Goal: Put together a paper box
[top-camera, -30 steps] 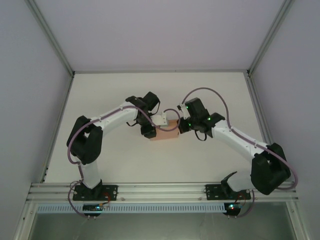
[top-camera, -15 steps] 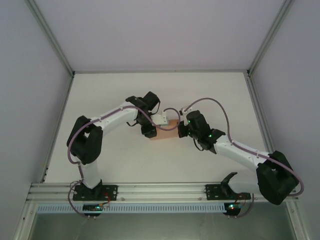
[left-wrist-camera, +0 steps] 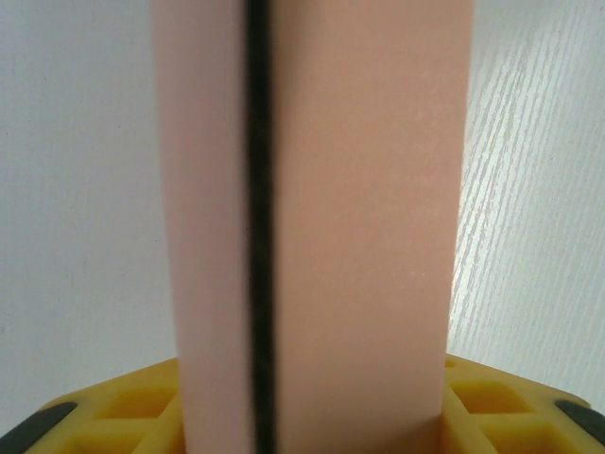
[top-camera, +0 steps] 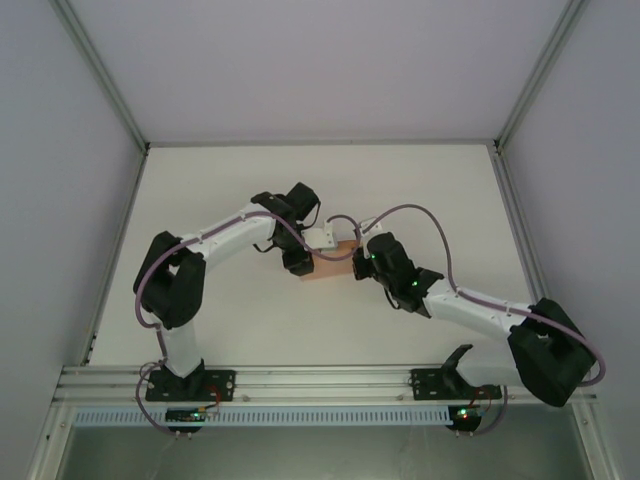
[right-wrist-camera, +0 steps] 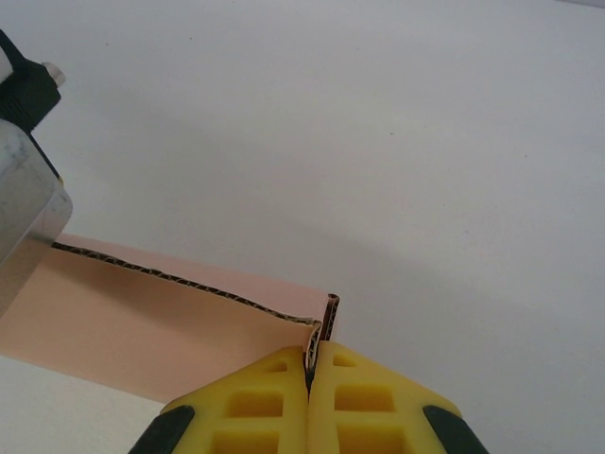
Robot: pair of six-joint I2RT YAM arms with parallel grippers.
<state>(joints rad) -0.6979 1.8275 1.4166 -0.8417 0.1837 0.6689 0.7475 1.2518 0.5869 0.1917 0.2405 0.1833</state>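
Note:
The salmon-pink paper box (top-camera: 335, 266) sits mid-table between both grippers. My left gripper (top-camera: 299, 262) is at its left end. In the left wrist view the box (left-wrist-camera: 369, 189) stands upright between the yellow fingers (left-wrist-camera: 510, 402), which press on both its sides, and a dark slit runs down its face. My right gripper (top-camera: 358, 262) is at the box's right end. In the right wrist view its yellow fingers (right-wrist-camera: 310, 357) are shut on a corrugated card edge at the corner of the box (right-wrist-camera: 142, 322).
The white table (top-camera: 230, 310) is bare around the box, with walls on three sides. An aluminium rail (top-camera: 320, 382) runs along the near edge by the arm bases. Part of the left arm's grey wrist (right-wrist-camera: 24, 203) is close to the box in the right wrist view.
The right gripper has stayed about where it was, its wrist turning at the box's right end. The left arm and the box stay put.

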